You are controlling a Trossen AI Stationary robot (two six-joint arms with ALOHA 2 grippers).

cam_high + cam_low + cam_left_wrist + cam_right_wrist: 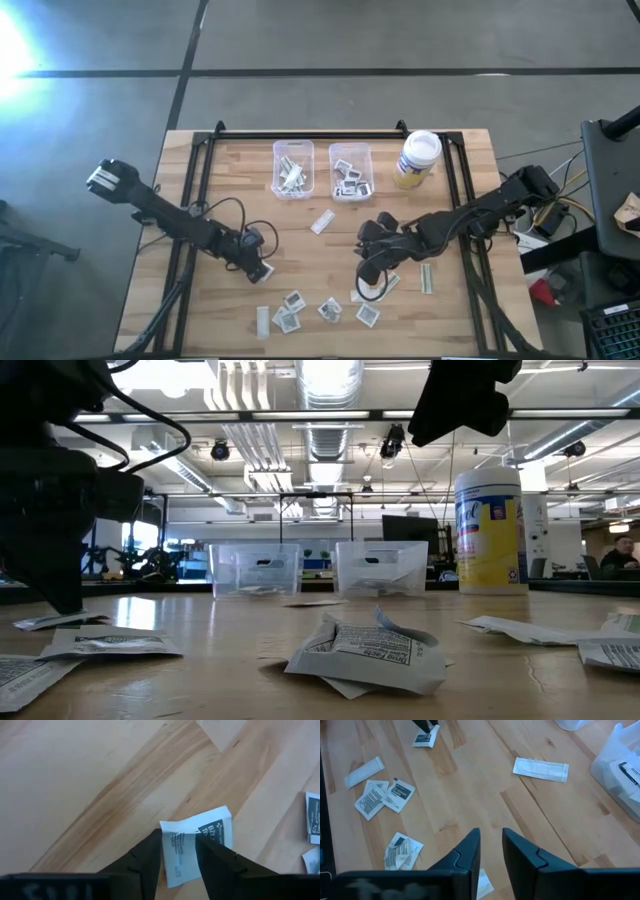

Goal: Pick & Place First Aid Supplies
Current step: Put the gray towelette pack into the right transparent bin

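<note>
Left gripper [180, 865] down at the table, fingers [145, 862] apart and straddling a square white packet [192, 847]. The packet lies flat between them, its printed end reaching forward past the tips, long side roughly along the fingers. I judge closing is all that's left.

Right gripper [491, 850] hangs above bare wood, fingers slightly apart, nothing between them. A long strip packet [541, 770] lies well ahead of it, so the left is nearer to a pick.
</note>
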